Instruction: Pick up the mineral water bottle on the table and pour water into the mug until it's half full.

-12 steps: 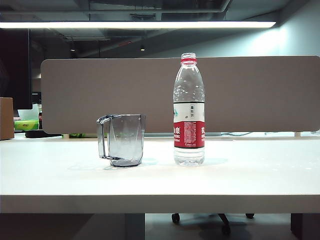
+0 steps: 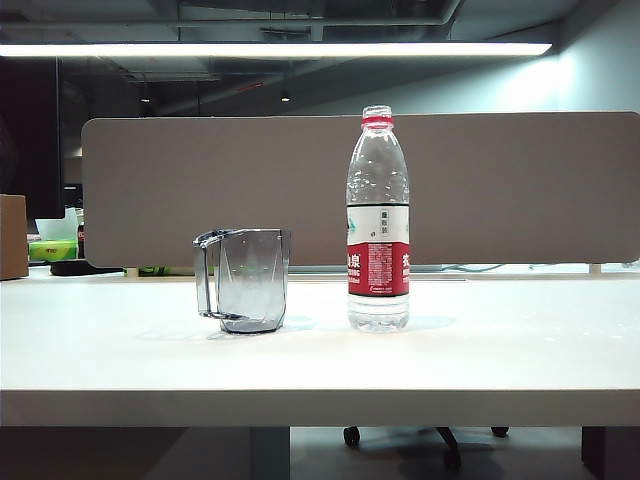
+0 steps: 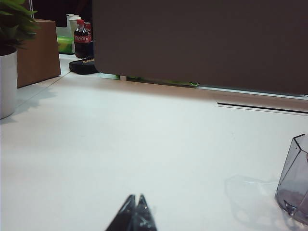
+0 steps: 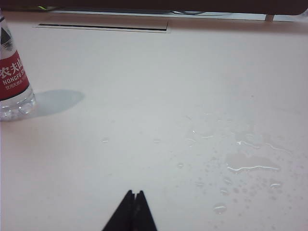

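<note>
Beside the mug [image 2: 245, 280], bottle [image 2: 378, 220] stands mid-table [image 2: 500, 360]; both claws [image 3: 136, 211] [image 4: 134, 209] closed, apart.

We are keeping left gripper [image 3: 136, 201] low and level, fingertips pressed together, holding nothing. We are keeping right gripper [image 4: 134, 194] likewise low, jaws closed, empty. Neither arm is showing in exterior view.

Only the tips of the robot show. The left gripper [image 3: 136, 202] ends in two dark grey pointed fingers, pressed together. The right gripper [image 4: 134, 194] has two black pointed fingers, also pressed together like a beak.
</note>
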